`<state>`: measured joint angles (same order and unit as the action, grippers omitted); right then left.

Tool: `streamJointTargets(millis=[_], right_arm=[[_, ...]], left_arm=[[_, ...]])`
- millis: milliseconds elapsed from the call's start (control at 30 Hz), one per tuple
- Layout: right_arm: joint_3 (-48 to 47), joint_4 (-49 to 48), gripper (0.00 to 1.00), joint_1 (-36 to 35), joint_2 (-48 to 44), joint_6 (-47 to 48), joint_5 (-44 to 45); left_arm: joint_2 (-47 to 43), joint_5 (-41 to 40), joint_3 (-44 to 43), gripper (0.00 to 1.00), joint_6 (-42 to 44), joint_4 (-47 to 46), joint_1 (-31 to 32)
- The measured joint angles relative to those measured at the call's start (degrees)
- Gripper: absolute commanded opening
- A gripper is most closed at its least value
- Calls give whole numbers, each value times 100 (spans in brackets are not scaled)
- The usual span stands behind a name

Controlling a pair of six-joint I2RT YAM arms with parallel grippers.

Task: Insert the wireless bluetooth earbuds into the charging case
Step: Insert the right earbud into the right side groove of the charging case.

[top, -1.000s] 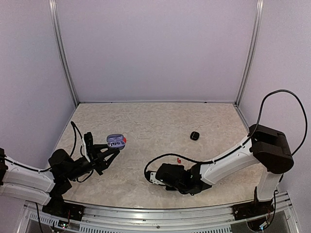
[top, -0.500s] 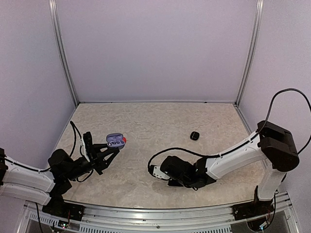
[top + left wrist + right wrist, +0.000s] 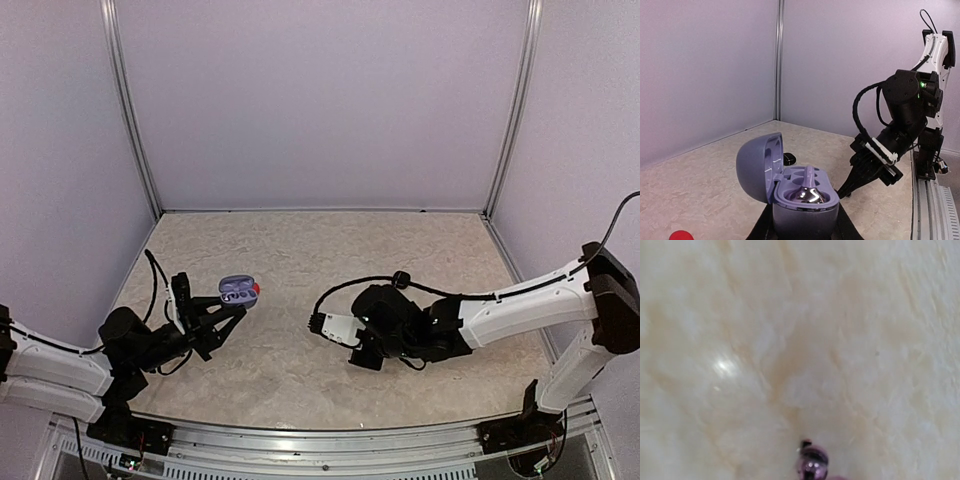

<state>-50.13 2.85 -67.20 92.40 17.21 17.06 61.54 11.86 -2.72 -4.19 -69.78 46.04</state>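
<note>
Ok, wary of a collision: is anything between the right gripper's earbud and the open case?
Nothing visible. Only table surface separates the right gripper, with its earbud, from the open case the left gripper holds; one socket looks free.

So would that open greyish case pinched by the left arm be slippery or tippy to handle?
Probably slippery: the case is rounded and glossy, and the left gripper pinches only its lower sides. Set down, it might tip toward its raised lid, which hangs off one side. It looks hard-shelled, so unlikely to flex.
</note>
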Motion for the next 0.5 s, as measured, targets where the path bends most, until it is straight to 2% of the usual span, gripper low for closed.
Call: streamJointTargets(millis=[167,300,500], right_arm=[[-457,542,0,208,-728,-170,-997],[-1176,951,0,280,-1158,-256,-1871],[-1998,1353,0,291,-1303,-404,-2957]], left_arm=[[0,227,0,0,81,105,0],[15,540,-59,0,146,280,2],[219,1049,-284,0,168,389,4]])
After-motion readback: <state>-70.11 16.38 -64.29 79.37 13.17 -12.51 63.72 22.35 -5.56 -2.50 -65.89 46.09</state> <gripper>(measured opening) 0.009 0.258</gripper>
